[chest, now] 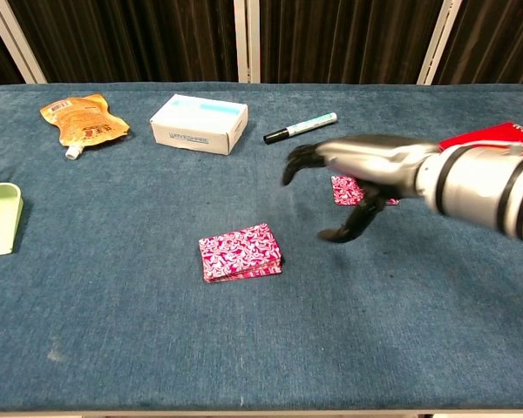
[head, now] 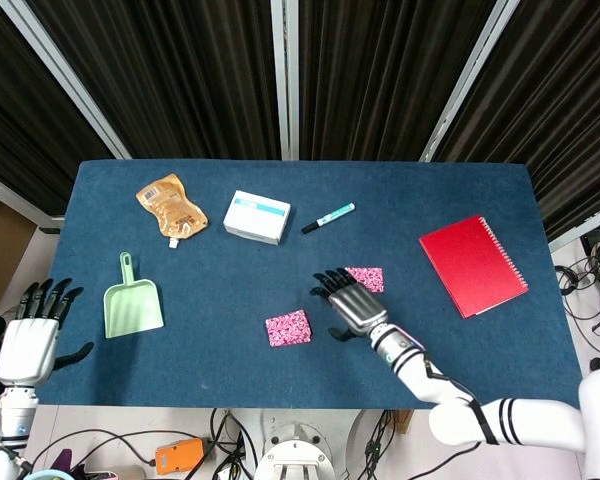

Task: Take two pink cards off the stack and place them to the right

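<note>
Pink card stack (head: 288,328) lies flat near table (head: 220,300) front-centre, bare blue cloth on all sides. One pink card (head: 367,279) lies flat to the right of stack, well apart from it, partly hidden by right hand in chest view. Table runs full width; red notebook (head: 473,265) sits near right edge, green dustpan (head: 132,303) near left edge. White box (head: 257,217), orange pouch (head: 171,206) and marker (head: 328,217) line the rear half. Right hand (head: 347,302) hovers btwn stack and card, fingers apart, holding nothing. Left hand (head: 35,335) is off table's left-front corner, fingers spread, empty. Widest free cloth: front-left, btwn dustpan and stack.
</note>
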### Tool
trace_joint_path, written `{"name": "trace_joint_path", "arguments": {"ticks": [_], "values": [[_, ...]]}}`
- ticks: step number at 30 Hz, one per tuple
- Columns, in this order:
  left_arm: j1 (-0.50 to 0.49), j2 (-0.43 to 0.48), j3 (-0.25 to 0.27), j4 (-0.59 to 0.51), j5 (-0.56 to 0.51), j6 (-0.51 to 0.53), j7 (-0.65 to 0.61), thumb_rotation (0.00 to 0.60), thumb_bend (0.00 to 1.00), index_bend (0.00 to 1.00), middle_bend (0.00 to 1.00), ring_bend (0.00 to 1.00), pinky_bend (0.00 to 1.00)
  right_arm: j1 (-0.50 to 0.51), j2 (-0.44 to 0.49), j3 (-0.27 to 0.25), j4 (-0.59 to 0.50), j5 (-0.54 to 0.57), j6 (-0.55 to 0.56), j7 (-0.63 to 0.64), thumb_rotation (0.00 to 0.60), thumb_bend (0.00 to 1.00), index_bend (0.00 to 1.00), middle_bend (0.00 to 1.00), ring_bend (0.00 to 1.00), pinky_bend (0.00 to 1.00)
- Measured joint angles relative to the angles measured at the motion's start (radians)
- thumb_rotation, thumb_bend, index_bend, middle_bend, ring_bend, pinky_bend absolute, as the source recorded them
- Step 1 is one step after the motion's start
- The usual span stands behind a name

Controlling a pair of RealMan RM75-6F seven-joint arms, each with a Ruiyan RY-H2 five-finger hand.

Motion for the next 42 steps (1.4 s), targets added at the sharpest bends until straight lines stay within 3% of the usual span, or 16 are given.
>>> {"name": "trace_joint_path", "arguments": {"ticks": [15, 29, 42], "values": [[0.004, -0.007, 0.000, 0.019, -0.005, -0.002, -0.012, 0.600, 0.08, 0.17, 0.09, 0.00, 0.00, 0.132, -0.181, 0.016, 0.083, 0.189, 0.007, -0.179, 0.600, 0.46, 0.30, 0.11, 0.00, 0.02], [0.005, -0.011, -0.002, 0.033, -0.007, 0.000, -0.023, 0.600, 0.08, 0.17, 0.09, 0.00, 0.00, 0.173, -0.208, 0.011, 0.106, 0.252, 0.029, -0.204, 0.600, 0.46, 0.38, 0.11, 0.00, 0.02], [0.012, -0.012, 0.000, 0.038, -0.004, 0.008, -0.027, 0.600, 0.08, 0.17, 0.09, 0.00, 0.00, 0.182, -0.210, 0.005, 0.103, 0.262, 0.041, -0.190, 0.600, 0.58, 0.49, 0.11, 0.00, 0.02]]}}
